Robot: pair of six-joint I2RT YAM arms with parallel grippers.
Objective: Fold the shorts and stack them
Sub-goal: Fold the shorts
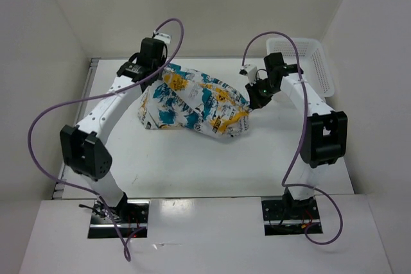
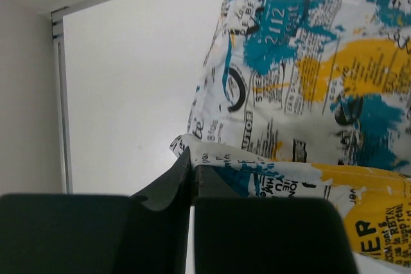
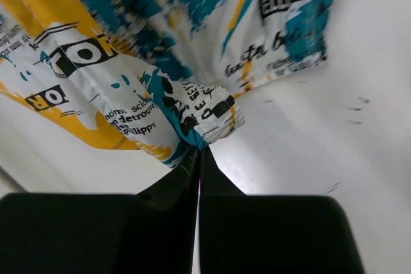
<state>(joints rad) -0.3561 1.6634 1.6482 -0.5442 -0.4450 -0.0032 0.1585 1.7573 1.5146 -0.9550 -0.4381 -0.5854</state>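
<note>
Top external view: seeing the shorts (image 1: 192, 104) draped over the far middle of the bench (image 1: 192, 165). Judging them light, limp, wrinkle-prone; taking hold best at hems or corners. Running long axis left to right, right end nearer. Clenching on a fabric edge: left claw (image 2: 191, 166); on a bunched corner: right claw (image 3: 200, 152).

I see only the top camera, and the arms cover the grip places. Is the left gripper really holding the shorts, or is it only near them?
Observer: It holds them. In the left wrist view the left gripper is shut on the corner of a folded edge of the shorts.
Operator: And the right one?
Observer: The right wrist view shows the right gripper shut on a small bunched corner, with the cloth fanning out from its tips.
</note>
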